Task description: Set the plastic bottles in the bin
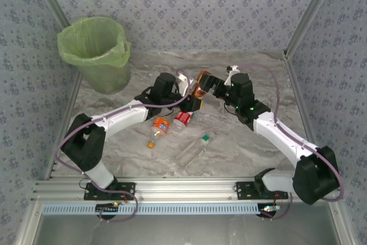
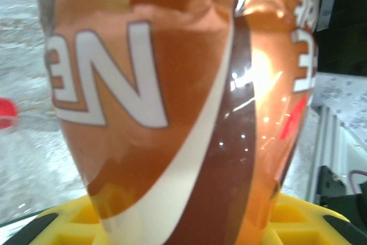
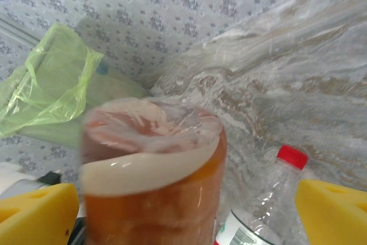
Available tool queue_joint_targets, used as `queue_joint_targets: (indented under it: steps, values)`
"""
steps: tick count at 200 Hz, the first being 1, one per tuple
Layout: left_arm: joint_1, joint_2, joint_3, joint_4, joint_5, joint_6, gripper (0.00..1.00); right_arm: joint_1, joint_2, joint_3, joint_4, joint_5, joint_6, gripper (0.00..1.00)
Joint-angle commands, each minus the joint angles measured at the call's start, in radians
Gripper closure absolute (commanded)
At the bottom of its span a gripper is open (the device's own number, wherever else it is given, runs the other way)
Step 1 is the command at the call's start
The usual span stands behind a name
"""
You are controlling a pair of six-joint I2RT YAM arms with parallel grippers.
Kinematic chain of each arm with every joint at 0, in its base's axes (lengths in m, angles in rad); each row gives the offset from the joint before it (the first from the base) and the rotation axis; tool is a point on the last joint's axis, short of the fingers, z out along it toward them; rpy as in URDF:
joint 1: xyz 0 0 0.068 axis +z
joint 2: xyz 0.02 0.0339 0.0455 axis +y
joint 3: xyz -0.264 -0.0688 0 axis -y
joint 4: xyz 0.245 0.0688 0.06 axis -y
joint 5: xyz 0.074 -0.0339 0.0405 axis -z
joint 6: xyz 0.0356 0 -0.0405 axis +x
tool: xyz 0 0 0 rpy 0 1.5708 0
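Working over one grey marbled desk point(image 1: 252, 136), with one bin point(image 1: 109, 76) standing upright in its far left corner, lined in lime-green plastic and well apart from everything else; not seeing far enough into it to judge its contents. Reaching in from the near edge with two arms, both hands meeting above the middle of the desk. Clamping the left hand point(image 1: 195, 94) shut on the brown-labelled bottle point(image 1: 202, 83), holding it raised off the desk, with yellow pads point(image 2: 298, 219) pressing the label from both sides. Hanging the right hand point(image 1: 218, 87) spread wide just beside the same bottle, with yellow fingers point(image 3: 37, 213) standing apart on either side of the bottle's base and gripping nothing. Judging the deciding relation: placing the bin away to the left of the held bottle and farther back, on the left arm's own side, so making the left arm the nearer carrier; reading the bottle's base end as facing the right hand, with the long axis seeming to be running toward that hand. Counting four bottles in all: the one being held, plus three lying on their sides on the desk near the hands, namely an orange-labelled bottle point(image 1: 160, 127), a red-capped bottle point(image 1: 182, 117) just beside it, and a clear green-capped bottle point(image 1: 195, 150) a little nearer the arm bases.
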Motion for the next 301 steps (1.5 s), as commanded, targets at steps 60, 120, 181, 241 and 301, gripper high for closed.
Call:
queue_joint_targets:
  steps: [60, 120, 181, 241, 301]
  values:
    - [0.075, -0.08, 0.067, -0.177, -0.14, 0.049, 1.0, -0.005, -0.103, -0.007, -0.077, 0.112, -0.145, 0.01]
    - [0.095, -0.135, 0.134, -0.295, -0.162, 0.119, 1.0, -0.007, -0.12, -0.028, -0.082, 0.116, -0.175, 0.01]
    - [0.135, -0.182, 0.217, -0.412, -0.398, 0.134, 1.0, -0.007, -0.131, -0.074, -0.028, 0.17, -0.227, 0.01]
    - [0.202, -0.197, 0.336, -0.531, -0.531, 0.164, 1.0, 0.006, -0.148, -0.116, 0.049, 0.102, -0.289, 0.01]
    - [0.241, -0.191, 0.453, -0.57, -0.753, 0.222, 1.0, 0.048, -0.145, -0.116, 0.083, 0.139, -0.333, 0.01]
